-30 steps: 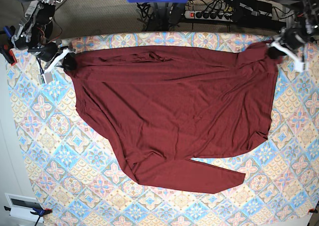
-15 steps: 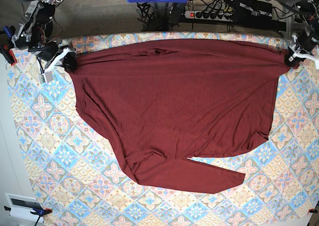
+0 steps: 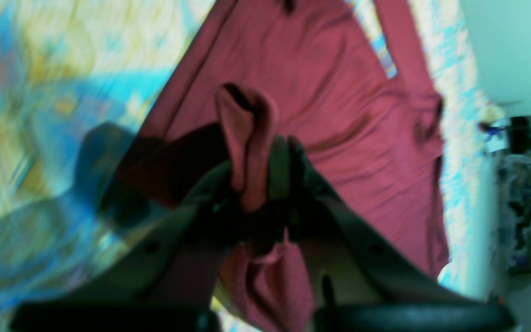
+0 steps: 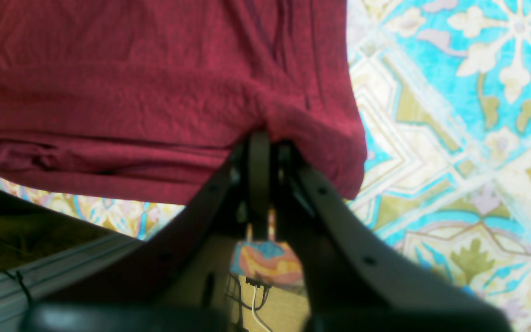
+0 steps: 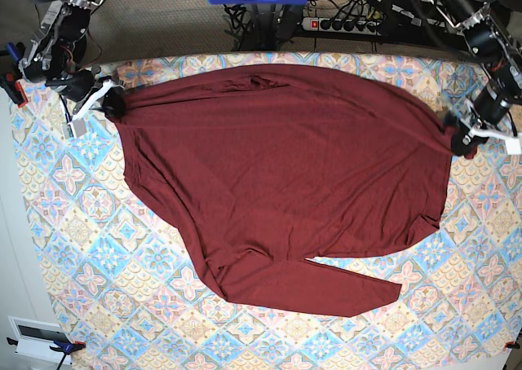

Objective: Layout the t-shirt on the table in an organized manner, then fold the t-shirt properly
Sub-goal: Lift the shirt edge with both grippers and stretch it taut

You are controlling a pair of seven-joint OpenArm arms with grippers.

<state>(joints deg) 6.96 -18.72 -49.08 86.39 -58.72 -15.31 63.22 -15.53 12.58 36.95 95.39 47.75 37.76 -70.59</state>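
The t-shirt [image 5: 285, 182] lies spread across the tabletop [image 5: 73, 223]. The left hand [image 5: 463, 138], at right, is clamped on its edge. The right hand [image 5: 110, 101], upper left, pinches its corner.

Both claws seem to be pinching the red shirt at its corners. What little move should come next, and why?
Probably the left gripper should draw its corner outward and set it flat: the t-shirt bows inward there, while the right gripper holds the opposite corner above the table. One sleeve lies crooked along the far edge.
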